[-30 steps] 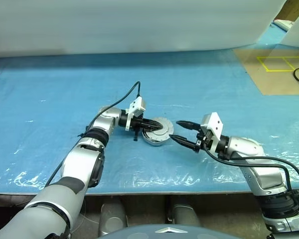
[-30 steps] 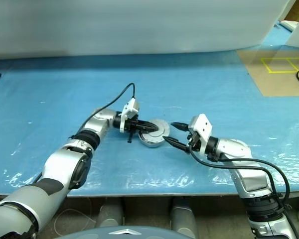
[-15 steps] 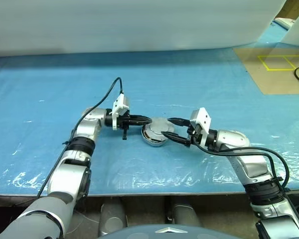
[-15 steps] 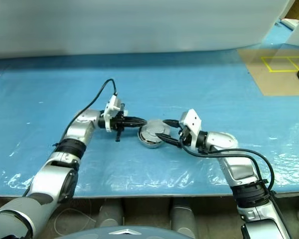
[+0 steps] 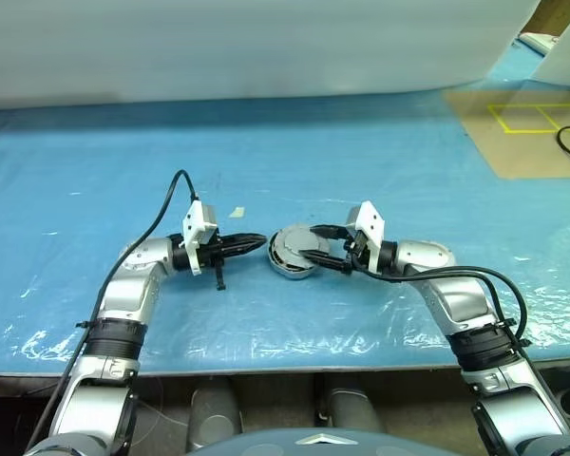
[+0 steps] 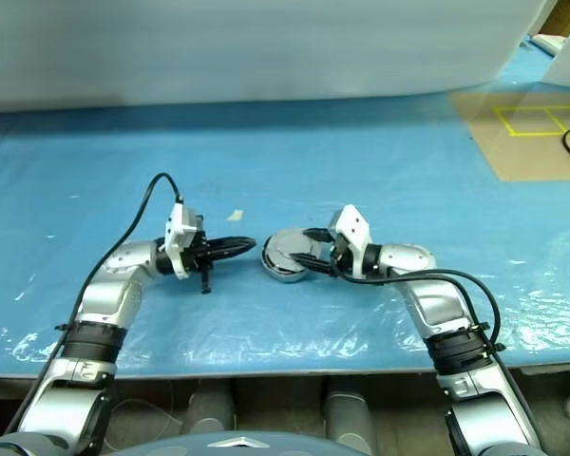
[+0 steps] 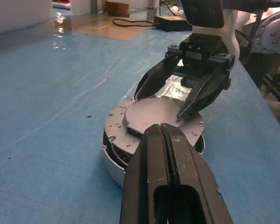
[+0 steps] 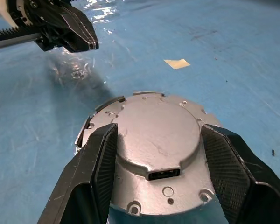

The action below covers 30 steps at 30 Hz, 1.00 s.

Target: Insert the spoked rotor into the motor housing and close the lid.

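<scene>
The motor housing sits on the blue table with the lid lying a little askew on top, plain grey face and raised middle up. The spoked rotor is hidden. My right gripper reaches in from the right and is open, one finger on each side of the lid's raised middle. I cannot tell whether its fingers touch the lid. My left gripper is shut and empty, lying level just left of the housing and pointing at it. In the left wrist view its tips stop short of the housing wall.
A small beige scrap lies on the blue plastic-covered table behind the left gripper. A brown board with yellow taped squares lies at the far right. The table's front edge runs close below both arms.
My left gripper has drawn back to the left, off the lid and housing, still shut. My right gripper has moved in leftward until its open fingers straddle the lid.
</scene>
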Tool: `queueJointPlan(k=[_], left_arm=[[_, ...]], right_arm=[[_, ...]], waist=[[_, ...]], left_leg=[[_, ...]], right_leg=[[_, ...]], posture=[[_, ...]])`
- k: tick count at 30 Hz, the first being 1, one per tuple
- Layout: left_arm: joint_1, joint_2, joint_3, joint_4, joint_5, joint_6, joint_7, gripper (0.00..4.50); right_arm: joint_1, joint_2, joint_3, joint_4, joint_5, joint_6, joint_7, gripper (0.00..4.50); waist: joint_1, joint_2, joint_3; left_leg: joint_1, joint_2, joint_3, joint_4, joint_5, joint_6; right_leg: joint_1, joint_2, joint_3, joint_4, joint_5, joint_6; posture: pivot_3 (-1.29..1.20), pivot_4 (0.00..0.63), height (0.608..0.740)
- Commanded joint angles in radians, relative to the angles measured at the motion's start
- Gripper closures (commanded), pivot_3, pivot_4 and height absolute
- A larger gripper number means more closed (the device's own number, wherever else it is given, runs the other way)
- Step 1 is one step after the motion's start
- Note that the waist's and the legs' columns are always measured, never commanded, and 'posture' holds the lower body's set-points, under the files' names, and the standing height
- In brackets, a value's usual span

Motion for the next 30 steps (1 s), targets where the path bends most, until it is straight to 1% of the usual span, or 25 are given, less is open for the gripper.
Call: queueJointPlan(k=[1,10,23,26,29,30], left_arm=[[0.025,0.013,0.023,-0.065,-0.034,0.009,0.048,4.47],[0.036,0.030,0.014,-0.079,-0.060,0.017,0.092,4.47],[0.030,0.029,0.004,-0.067,-0.061,0.014,0.110,4.47],[0.030,0.031,0.004,-0.065,-0.060,0.014,0.114,4.50],[0.028,0.033,0.007,-0.060,-0.059,0.012,0.120,4.50],[0.028,0.034,0.007,-0.058,-0.059,0.012,0.121,4.50]], right_arm=[[-0.028,0.014,0.001,0.014,-0.013,-0.028,0.005,1.53],[-0.054,0.035,0.027,0.028,-0.037,-0.011,0.032,1.53],[-0.091,0.087,0.063,0.069,-0.081,0.013,0.024,1.53],[-0.095,0.087,0.070,0.080,-0.091,0.000,0.035,0.97],[-0.097,0.089,0.070,0.084,-0.093,-0.003,0.037,0.02],[-0.098,0.091,0.070,0.086,-0.092,-0.001,0.039,0.02]], waist=[[-0.002,0.000,0.000],[-0.003,0.000,0.000],[-0.011,0.000,0.000],[-0.015,0.000,0.000],[-0.017,0.000,0.000],[-0.017,0.000,0.000]], left_leg=[[0.000,0.000,0.000,0.000,0.000,0.000],[0.001,0.000,0.001,0.001,0.000,0.001],[0.002,0.000,0.001,0.001,0.001,0.001],[0.002,0.000,0.001,0.002,0.001,0.001],[0.001,0.000,0.001,0.002,0.001,0.001],[0.001,0.000,0.001,0.002,0.001,0.001]], right_leg=[[0.000,0.000,0.000,0.000,0.000,0.000],[0.000,0.000,0.000,0.000,0.000,0.000],[0.000,0.000,0.001,0.002,0.000,0.000],[0.000,0.000,0.001,0.002,0.000,0.000],[0.000,0.000,0.001,0.002,0.000,0.000],[0.000,0.000,0.001,0.002,0.000,0.000]], posture=[[0.00,0.150,0.740],[0.00,0.150,0.740],[0.00,0.150,0.740],[0.00,0.150,0.740],[0.00,0.150,0.740],[0.00,0.150,0.740]])
